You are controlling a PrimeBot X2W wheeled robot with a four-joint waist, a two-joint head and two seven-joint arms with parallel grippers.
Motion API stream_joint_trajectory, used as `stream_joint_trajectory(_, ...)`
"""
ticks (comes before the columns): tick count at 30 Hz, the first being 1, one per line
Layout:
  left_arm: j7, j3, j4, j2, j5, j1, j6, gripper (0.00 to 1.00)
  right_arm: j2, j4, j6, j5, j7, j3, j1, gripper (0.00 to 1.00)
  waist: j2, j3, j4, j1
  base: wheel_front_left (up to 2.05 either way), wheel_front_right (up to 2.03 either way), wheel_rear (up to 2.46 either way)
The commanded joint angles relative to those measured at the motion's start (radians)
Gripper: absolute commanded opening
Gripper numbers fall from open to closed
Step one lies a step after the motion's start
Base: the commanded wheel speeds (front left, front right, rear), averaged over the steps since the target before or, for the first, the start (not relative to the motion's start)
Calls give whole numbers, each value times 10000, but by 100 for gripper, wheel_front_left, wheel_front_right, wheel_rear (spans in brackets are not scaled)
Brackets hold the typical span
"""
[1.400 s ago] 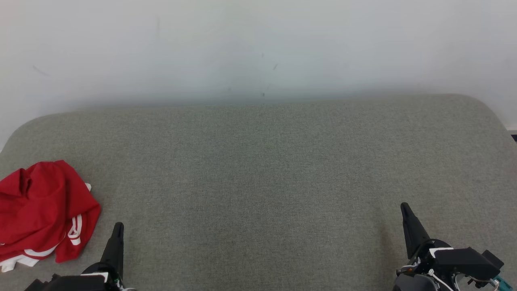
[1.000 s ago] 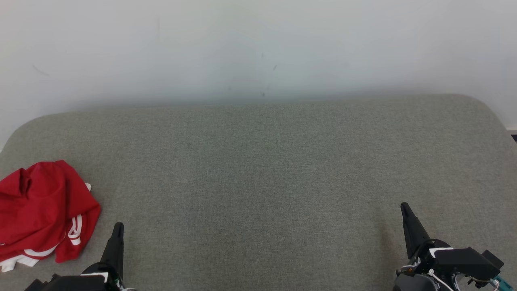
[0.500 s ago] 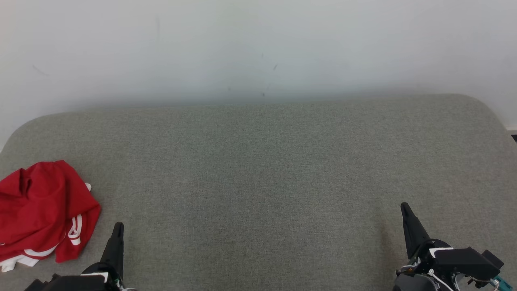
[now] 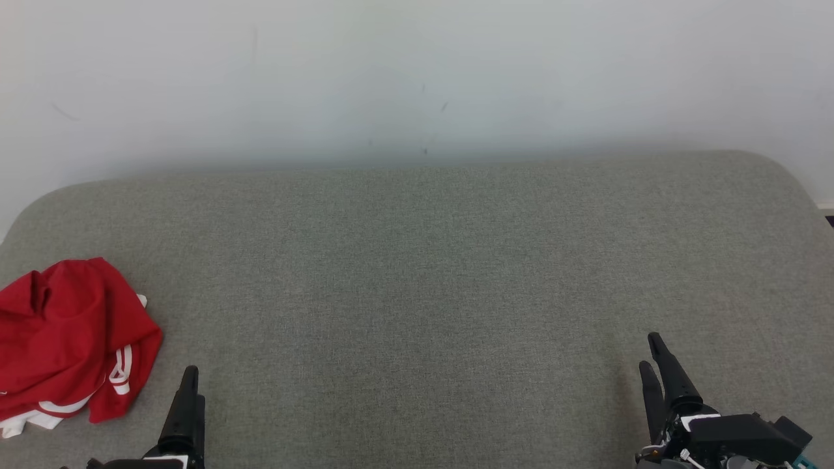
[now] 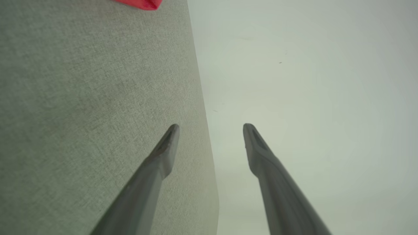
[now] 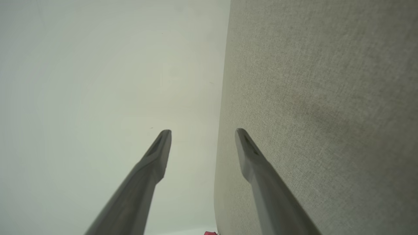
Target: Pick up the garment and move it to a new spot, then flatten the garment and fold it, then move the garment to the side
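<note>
garment (image 4: 65,339): on surface (image 4: 417,273), far left, toward front | left tool (image 4: 194,384): just right of garment, apart | right tool (image 4: 649,352): front right, well apart | wall (image 4: 417,78): behind surface

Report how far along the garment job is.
Done: nothing yet; the red garment lies crumpled at the far left of the grey fabric surface. In hand: nothing held; the left gripper and right gripper are both open and apart from it. Left: pick it up, move, flatten, fold, set aside.
</note>
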Motion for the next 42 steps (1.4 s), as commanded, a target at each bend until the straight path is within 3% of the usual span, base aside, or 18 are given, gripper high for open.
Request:
stream_joint_trajectory(1, -122, 9, -196, 65, 453, -154, -26, 100, -193, -180, 17, -310, -133, 134, -167, 100, 0, 6, 0, 0, 0, 0, 0)
stream_joint_trajectory(12, -670, -44, -307, 49, 2897, -90, -32, 100, -324, -137, 19, -2305, -681, 406, -258, 100, 0, 53, -15, 0, 0, 0, 0)
stream_joint_trajectory(30, -1337, -171, -653, 65, 5487, -12, -41, 100, -456, -239, 22, -4518, -1344, 665, -329, 100, 0, 77, -43, 0, 0, 0, 0)
stream_joint_trajectory(42, -1733, -335, -1263, 75, 7695, 19, -34, 100, -384, -598, 24, -6630, -1738, 566, -297, 100, 0, 96, -41, 0, 0, 0, 0)
